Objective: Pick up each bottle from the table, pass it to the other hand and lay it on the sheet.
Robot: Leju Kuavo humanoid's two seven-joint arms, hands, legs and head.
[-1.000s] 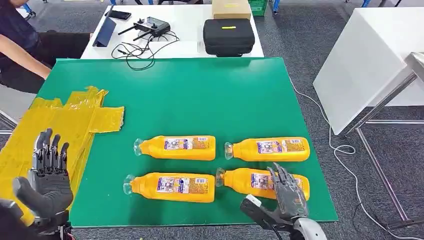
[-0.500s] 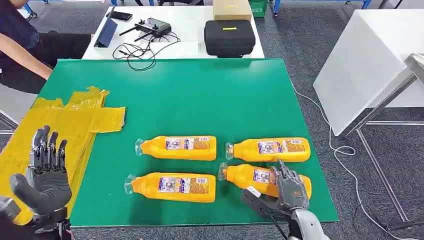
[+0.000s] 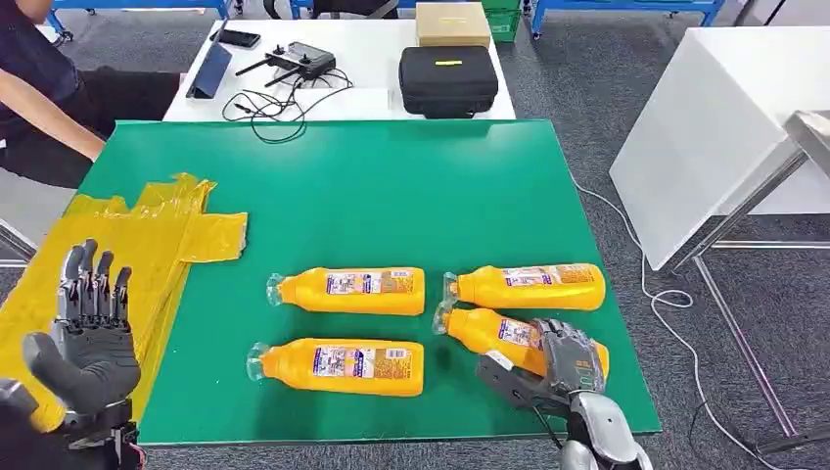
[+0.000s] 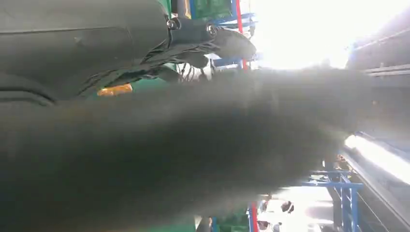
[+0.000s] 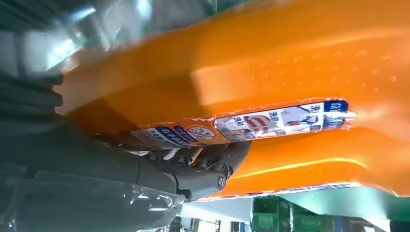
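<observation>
Four orange bottles with clear caps lie on the green table (image 3: 372, 186). My right hand (image 3: 568, 364) grips the base of the near-right bottle (image 3: 489, 331), which is skewed with its neck up against the far-right bottle (image 3: 529, 286). In the right wrist view the held bottle (image 5: 270, 72) lies over my curled fingers (image 5: 203, 164). The far-left bottle (image 3: 347, 291) and near-left bottle (image 3: 343, 365) lie apart from both hands. My left hand (image 3: 88, 343) is raised, palm open, fingers apart, over the crumpled yellow sheet (image 3: 147, 235) at the table's left.
A person (image 3: 39, 98) sits at the far left corner. Beyond the green table stands a white table with a black case (image 3: 447, 76), a cardboard box (image 3: 452, 22), a controller (image 3: 299, 54) and cables. Another white table (image 3: 705, 127) stands right, with a cable on the floor.
My right hand has closed down on the near-right bottle, and the bottle has swung so that its neck lies against the far-right bottle. The left hand has barely moved.
</observation>
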